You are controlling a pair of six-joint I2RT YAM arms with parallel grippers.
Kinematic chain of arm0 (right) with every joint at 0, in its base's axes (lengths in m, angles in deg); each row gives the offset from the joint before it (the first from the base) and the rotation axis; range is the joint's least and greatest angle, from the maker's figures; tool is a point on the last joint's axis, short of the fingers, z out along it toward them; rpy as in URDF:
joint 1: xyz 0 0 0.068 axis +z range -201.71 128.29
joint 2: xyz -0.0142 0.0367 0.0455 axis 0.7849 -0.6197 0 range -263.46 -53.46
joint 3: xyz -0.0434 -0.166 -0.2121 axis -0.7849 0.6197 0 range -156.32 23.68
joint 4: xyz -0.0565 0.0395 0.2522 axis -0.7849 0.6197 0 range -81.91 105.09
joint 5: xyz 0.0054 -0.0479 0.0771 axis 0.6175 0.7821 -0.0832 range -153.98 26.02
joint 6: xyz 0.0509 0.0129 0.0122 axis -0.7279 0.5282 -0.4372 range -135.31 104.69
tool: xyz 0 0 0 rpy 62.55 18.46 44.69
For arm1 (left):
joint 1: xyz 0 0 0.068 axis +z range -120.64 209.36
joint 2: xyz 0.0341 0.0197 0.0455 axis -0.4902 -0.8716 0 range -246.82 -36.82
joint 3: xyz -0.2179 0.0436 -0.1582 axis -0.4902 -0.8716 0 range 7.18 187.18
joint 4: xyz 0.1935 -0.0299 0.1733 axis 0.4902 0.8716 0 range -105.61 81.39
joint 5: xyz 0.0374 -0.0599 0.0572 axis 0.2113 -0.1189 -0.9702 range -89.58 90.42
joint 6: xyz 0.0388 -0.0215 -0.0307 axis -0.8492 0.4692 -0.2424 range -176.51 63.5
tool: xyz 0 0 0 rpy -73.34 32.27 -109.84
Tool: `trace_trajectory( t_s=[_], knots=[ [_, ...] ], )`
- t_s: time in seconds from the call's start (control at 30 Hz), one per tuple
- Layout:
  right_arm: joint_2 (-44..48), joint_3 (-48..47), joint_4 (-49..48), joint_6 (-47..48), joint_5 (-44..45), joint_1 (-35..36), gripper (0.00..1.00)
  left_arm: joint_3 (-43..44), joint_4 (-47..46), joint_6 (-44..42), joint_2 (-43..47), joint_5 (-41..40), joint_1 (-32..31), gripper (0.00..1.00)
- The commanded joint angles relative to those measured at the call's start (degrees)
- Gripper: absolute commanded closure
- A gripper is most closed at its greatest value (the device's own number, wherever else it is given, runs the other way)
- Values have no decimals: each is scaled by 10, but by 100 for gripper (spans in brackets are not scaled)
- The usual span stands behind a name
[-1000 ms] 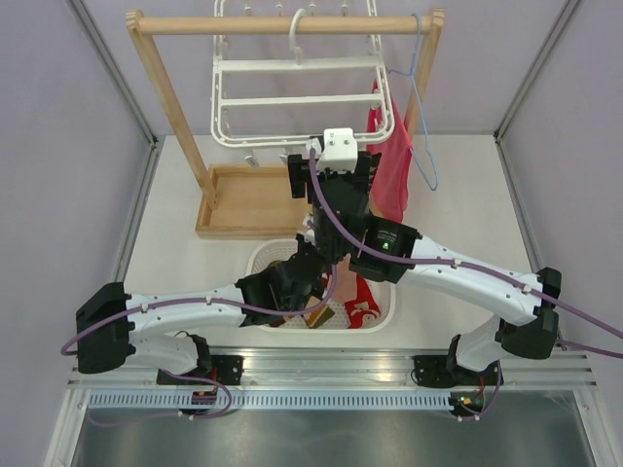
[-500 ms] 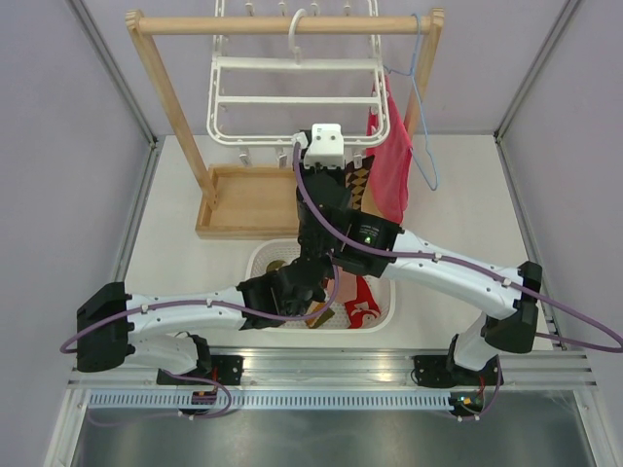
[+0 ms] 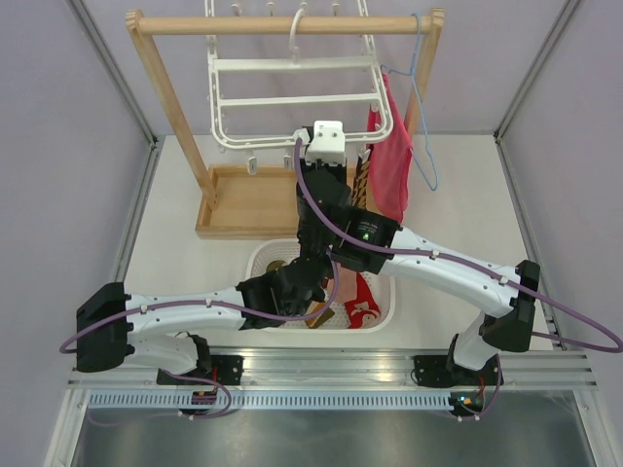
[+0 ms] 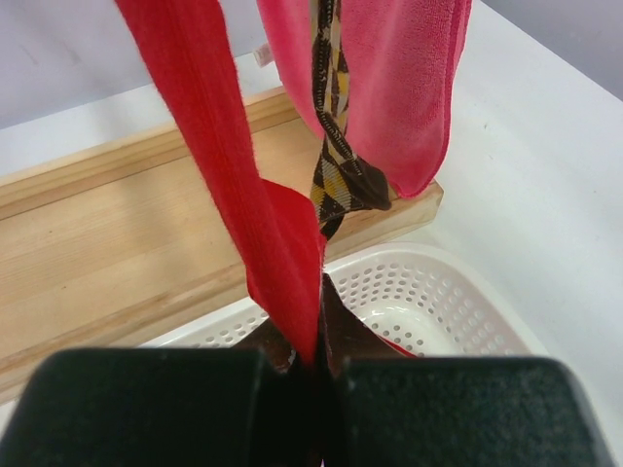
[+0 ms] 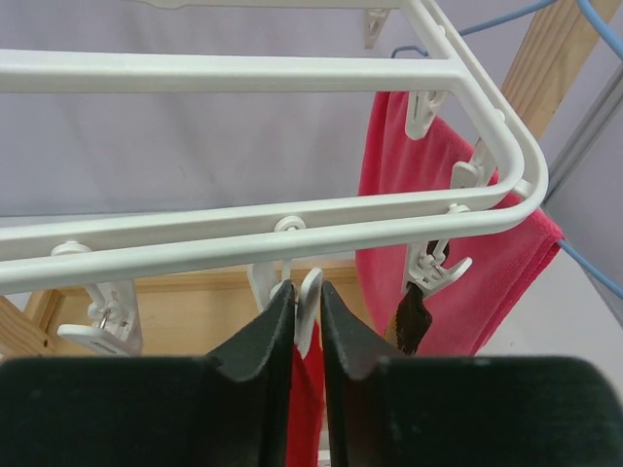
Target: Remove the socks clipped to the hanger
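Socks, item one, red sock (image 4: 234, 165): the lower end was pinched in the closed left gripper (image 4: 316, 365), low over the white basket (image 4: 458, 292). Its long axis ran stretched from the fingers at 6 o'clock up toward 11 o'clock in the left wrist view.

Item two, brown diamond sock (image 4: 336, 165): it hung free beyond, at 1 o'clock, against the pink cloth (image 4: 409, 88).

Clip (image 5: 308, 297) holding the red sock: it was squeezed by the right gripper (image 5: 307, 326), fingers closed on either side, with the sock dropping away at 6 o'clock.

Hanger (image 5: 243, 233): its bar crossed just above the clip, at 12 o'clock.

Judgement: the right arm sat nearer the clip. Release would depend on that squeeze parting the clip while the left arm drew the sock down along its length.
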Motion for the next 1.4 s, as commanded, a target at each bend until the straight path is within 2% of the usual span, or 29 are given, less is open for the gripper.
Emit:
trace_trajectory(
  t_s=[0.0,0.03,0.13,0.17,0.33,0.77,0.87,0.97,1.0,1.07,1.1,1.17,1.2,1.37],
  knots=[
    [13,-12,-12,6,-1,-4,76,3,-16,-10,12,-6,-7,98],
    [11,-15,-12,8,0,-5,61,4,-16,-11,12,-5,-7,98],
    [2,-26,-10,12,10,-4,43,9,-16,-11,11,-1,-8,98],
    [0,-27,-6,10,12,-5,42,9,-16,-11,12,1,-8,98],
    [1,-22,9,-20,7,-5,39,9,-16,-14,13,8,-13,98],
    [-7,4,32,-81,-19,-40,38,16,-18,-17,9,9,-28,98],
    [-15,2,33,-83,-18,-47,41,18,-19,-19,7,10,-31,98],
    [-21,2,33,-86,-22,-55,51,18,-20,-22,7,10,-35,98],
    [-25,2,33,-87,-22,-58,61,16,-21,-23,7,10,-36,98],
    [-26,2,32,-87,-22,-59,72,16,-22,-23,7,9,-37,98],
    [-25,3,31,-87,-23,-62,83,15,-22,-23,7,9,-37,98],
    [-25,3,30,-83,-22,-62,91,13,-23,-23,5,8,-37,98],
    [-25,3,28,-81,-22,-63,99,13,-23,-23,4,8,-37,98],
    [-23,2,20,-65,-15,-63,99,10,-23,-19,1,7,-38,98]
  ],
)
